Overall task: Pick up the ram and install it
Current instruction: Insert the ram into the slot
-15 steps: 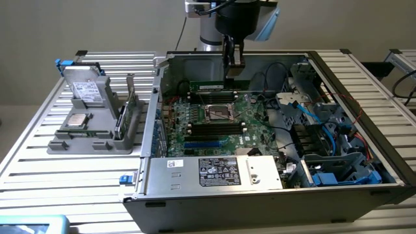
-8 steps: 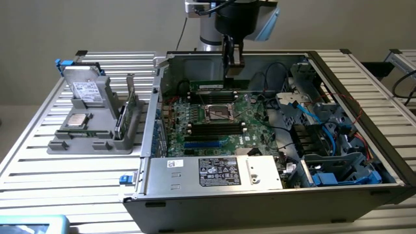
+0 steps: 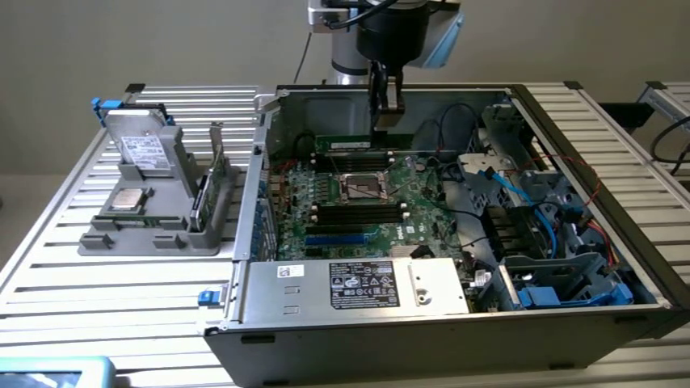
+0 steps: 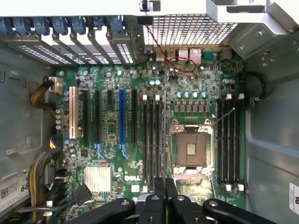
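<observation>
a slatted aluminium bench (image 3: pixel 65 267) carries an open grey metal computer case (image 3: pixel 431 343) lying on its side, its interior facing up. a green motherboard (image 3: pixel 415 222) (image 4: pixel 135 70) covers the floor of the case. on the bench at the exterior view's left, just beside the case, stands a grey plastic parts holder (image 3: pixel 140 234) with several components in it.

the black gripper (image 3: pixel 386 125) (image 4: pixel 164 182) hangs straight down into the case from the arm. its two fingers are almost closed, and the ram is clamped between them.

the ram (image 3: pixel 351 145), a thin green circuit-board stick with a white label, hangs from the gripper's fingers above the motherboard. it is held in the air, not yet in any of the long black memory slots (image 4: pixel 153 140). the gripper's tips are at about the ram's middle. in the wrist view the closed fingers show by one end of the bank of slots left of the processor socket.
</observation>
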Motion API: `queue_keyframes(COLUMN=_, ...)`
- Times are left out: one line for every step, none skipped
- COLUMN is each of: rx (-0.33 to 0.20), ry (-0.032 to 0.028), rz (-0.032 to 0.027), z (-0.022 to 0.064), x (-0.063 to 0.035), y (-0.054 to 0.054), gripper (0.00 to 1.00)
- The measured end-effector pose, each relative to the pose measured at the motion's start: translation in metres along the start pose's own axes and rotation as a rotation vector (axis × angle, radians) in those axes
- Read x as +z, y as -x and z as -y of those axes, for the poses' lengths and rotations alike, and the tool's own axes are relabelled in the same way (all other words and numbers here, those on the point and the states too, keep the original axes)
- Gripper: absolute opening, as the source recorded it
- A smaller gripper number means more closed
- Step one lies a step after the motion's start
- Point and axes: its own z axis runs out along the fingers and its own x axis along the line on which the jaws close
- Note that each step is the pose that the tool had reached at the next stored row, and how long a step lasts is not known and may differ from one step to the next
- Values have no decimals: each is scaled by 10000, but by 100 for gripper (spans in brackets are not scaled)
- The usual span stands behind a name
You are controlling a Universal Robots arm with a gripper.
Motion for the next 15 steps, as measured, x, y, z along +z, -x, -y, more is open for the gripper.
queue_keyframes(rx=7, ry=0, rz=-33, z=0, x=8, y=0, gripper=13)
queue_keyframes(rx=15, ry=-1, rz=-73, z=0, x=15, y=1, gripper=13)
queue_keyframes(rx=23, ry=-2, rz=-126, z=0, x=21, y=1, gripper=13)
queue_keyframes(rx=29, ry=-3, rz=-177, z=1, x=26, y=3, gripper=13)
queue_keyframes(rx=34, ry=-5, rz=-231, z=2, x=32, y=7, gripper=13)
queue_keyframes(rx=37, ry=-6, rz=-274, z=2, x=39, y=16, gripper=13)
queue_keyframes(rx=39, ry=-7, rz=-309, z=2, x=46, y=26, gripper=13)
queue_keyframes(rx=41, ry=-7, rz=-337, z=2, x=55, y=36, gripper=13)
queue_keyframes(rx=45, ry=-8, rz=-362, z=2, x=64, y=44, gripper=13)
queue_keyframes(rx=47, ry=-8, rz=-396, z=2, x=72, y=51, gripper=13)
queue_keyframes(rx=50, ry=-9, rz=-441, z=2, x=79, y=58, gripper=13)
queue_keyframes(rx=52, ry=-11, rz=-489, z=2, x=86, y=65, gripper=13)
queue_keyframes(rx=54, ry=-12, rz=-540, z=2, x=92, y=71, gripper=13)
queue_keyframes(rx=57, ry=-13, rz=-593, z=1, x=98, y=78, gripper=13)
queue_keyframes(rx=58, ry=-14, rz=-646, z=1, x=104, y=87, gripper=13)
